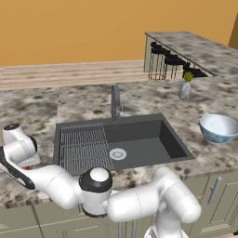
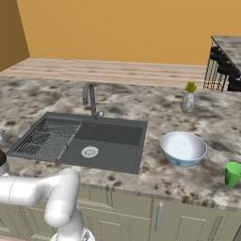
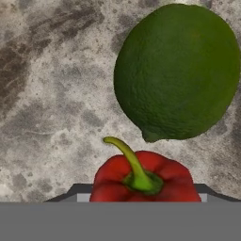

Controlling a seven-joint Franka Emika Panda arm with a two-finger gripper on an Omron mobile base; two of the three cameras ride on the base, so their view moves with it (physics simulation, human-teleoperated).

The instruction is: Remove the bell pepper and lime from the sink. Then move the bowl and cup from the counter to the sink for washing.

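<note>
In the hand view the red bell pepper (image 3: 141,181) sits between the fingertips of my gripper (image 3: 141,194), which is shut on it just above the speckled counter (image 3: 52,94). The dark green lime (image 3: 176,73) lies on the counter right beside the pepper. In the left base view my gripper (image 1: 27,162) hangs over the counter (image 1: 28,111) left of the sink (image 1: 139,120). The sink (image 2: 110,123) holds no fruit. The bowl (image 1: 218,128) (image 2: 183,148) stands on the counter to the sink's right, with the green cup (image 2: 232,174) further right.
A dark faucet (image 1: 115,102) (image 2: 90,99) rises behind the sink, and a wire rack (image 1: 83,148) fills its left half. A grey vase with a plant (image 1: 185,89) (image 2: 188,101) stands at the back right. The raised bar with stools (image 1: 195,46) lies beyond.
</note>
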